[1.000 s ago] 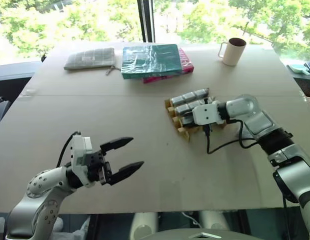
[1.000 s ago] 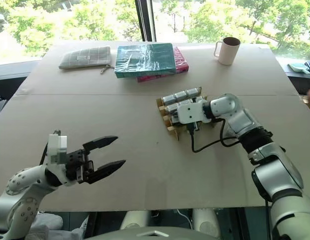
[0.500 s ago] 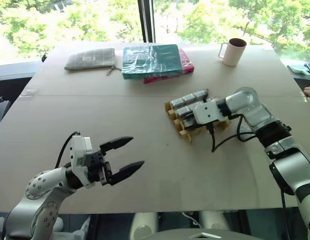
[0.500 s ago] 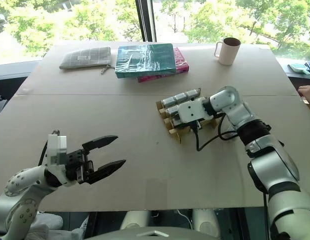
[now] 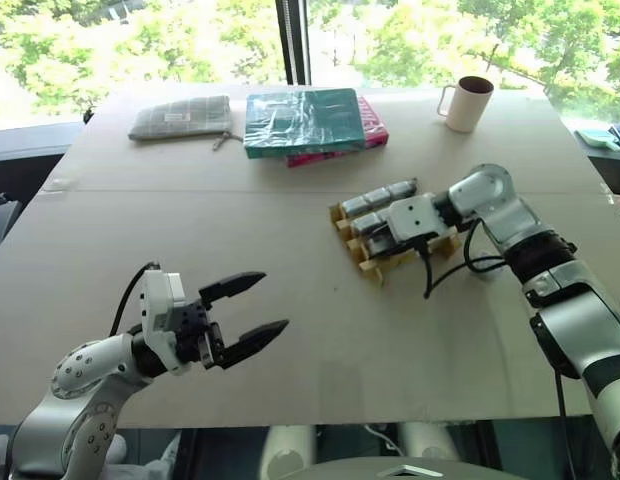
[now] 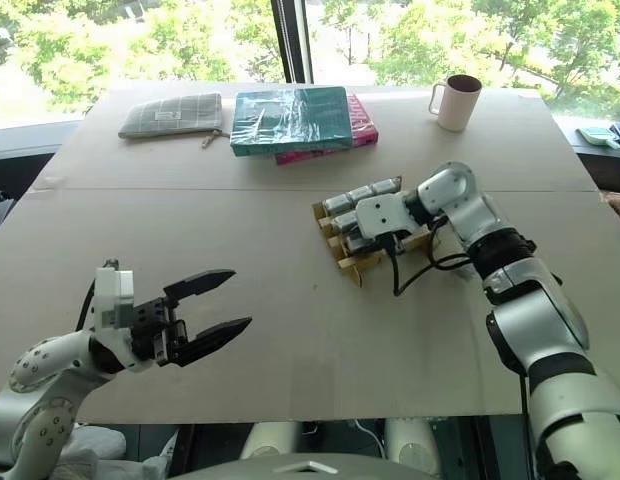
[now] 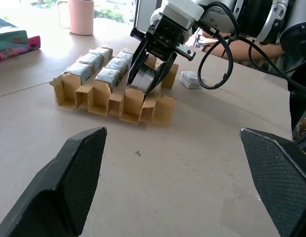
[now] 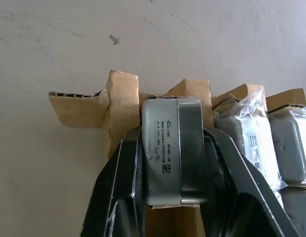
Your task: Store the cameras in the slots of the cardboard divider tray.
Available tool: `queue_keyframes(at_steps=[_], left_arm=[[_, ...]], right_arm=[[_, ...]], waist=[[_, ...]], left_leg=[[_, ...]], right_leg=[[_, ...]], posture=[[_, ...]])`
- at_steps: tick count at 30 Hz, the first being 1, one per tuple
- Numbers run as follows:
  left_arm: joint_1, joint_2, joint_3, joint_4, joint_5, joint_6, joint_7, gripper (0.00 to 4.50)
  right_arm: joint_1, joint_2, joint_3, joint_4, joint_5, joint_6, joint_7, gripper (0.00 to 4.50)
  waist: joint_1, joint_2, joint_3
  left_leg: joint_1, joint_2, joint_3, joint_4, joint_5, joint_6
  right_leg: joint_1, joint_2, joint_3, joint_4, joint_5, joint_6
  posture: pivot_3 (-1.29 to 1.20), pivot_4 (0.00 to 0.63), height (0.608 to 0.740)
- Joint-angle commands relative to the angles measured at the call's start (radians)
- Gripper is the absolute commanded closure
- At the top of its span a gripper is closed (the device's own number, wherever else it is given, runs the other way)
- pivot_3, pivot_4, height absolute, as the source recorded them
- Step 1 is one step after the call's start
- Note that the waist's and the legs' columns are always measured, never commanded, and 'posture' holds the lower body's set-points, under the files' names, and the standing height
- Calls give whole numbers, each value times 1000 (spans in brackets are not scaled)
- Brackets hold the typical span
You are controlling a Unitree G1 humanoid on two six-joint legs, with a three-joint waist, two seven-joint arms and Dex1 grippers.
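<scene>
1. Right tool (image 7: 149, 69) is clamping a grey camera (image 8: 172, 148) between its two black fingers (image 8: 124, 187), holding it over the near end of the cardboard tray (image 5: 367, 262) at mid-bench (image 5: 190, 230)
2. Held camera is sitting just above an open slot at the tray's end row, its lower end looking to be at or just inside the slot mouth; cannot tell if it is touching the cardboard
3. Camera's long axis is running along the fingers, pointing down into the slot, so the coming move is probably a straight push down and then letting go
4. Other cameras (image 5: 380, 195) are already filling the rows beside it, some in clear wrap
5. Left tool (image 5: 240, 315) is hanging with fingers wide apart, holding nothing, well apart from the tray, so the right arm is the nearer one
6. Left wrist view is giving the side-on look at the tray's empty end slots and a small pale block (image 7: 191, 79) lying on the bench behind it; right wrist view is giving the camera label and the slot edges
</scene>
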Motion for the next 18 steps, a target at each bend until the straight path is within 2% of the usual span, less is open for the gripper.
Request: queue_keyframes(at_steps=[1,5,8,11,13,18], left_arm=[[-1,2,10,-51,-9,-13,1,0],[-3,0,9,-53,-12,-11,3,0],[-13,-1,0,-47,-13,-10,-1,0],[-56,-4,-31,-27,-12,-7,-11,0],[-86,-6,-54,-13,-9,-4,-18,0],[-188,0,-117,44,-2,1,-59,0]], right_arm=[[9,15,3,21,-8,29,33,2331],[28,-2,-68,-116,54,88,15,610],[75,-41,-125,-350,142,268,14,610],[176,-117,-226,-717,270,580,-70,610],[247,-160,-294,-900,325,763,-158,37],[525,-208,-507,-1247,282,1077,-493,14]], waist=[[0,0,0],[-3,0,0],[-3,2,1],[8,3,2],[12,4,2],[11,1,0]], left_leg=[[0,0,0,0,0,0],[0,0,0,-1,0,0],[-1,0,0,-1,0,0],[-4,0,-1,-1,0,0],[-5,-1,-2,-1,0,0],[-4,-1,-1,-4,0,-1]], right_leg=[[0,0,0,0,0,0],[0,0,0,0,0,0],[0,0,1,0,0,0],[-2,-1,-1,0,0,0],[-3,-2,-1,0,0,0],[-4,-4,-1,-2,0,-1]], posture=[[0,150,740],[0,150,740],[0,150,740],[0,150,740],[0,150,740],[0,150,740]])
